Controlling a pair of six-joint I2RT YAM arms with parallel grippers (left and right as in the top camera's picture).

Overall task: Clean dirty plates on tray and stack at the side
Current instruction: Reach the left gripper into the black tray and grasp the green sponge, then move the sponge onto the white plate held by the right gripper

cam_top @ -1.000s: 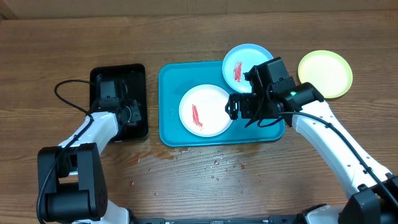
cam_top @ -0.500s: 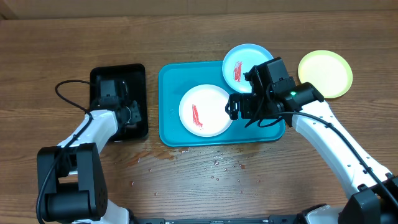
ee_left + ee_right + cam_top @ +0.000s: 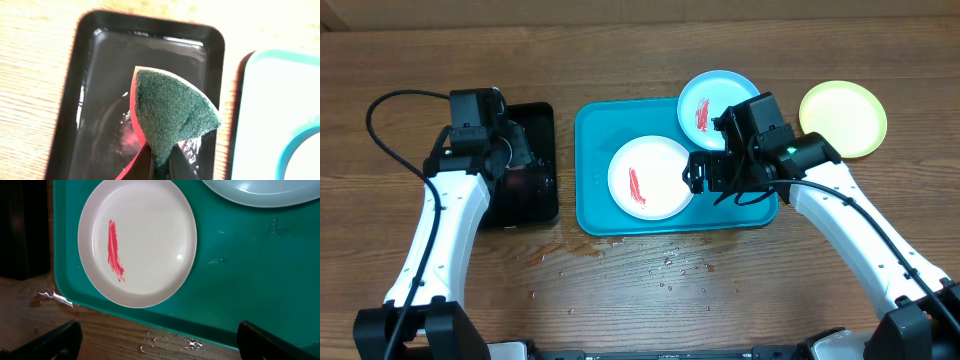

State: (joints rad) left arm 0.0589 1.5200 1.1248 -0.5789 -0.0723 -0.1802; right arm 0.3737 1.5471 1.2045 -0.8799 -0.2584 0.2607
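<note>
The wooden table is being taken up at its middle by the turquoise tray, and the smaller black tray, wet and shining, is being kept just beside it on the left. The white plate is being carried flat inside the turquoise tray, the light blue plate is being propped over the tray's far right corner, and the yellow-green plate is being left on the table to the right, apart from the tray. The right gripper is being held with its jaws spread wide and nothing between them, above the tray just right of the white plate. The left gripper is being kept clamped on a green sponge above the black tray. Red smears are being shown on the white plate and the blue one. Water droplets are being seen on the table near the tray's near edge.
</note>
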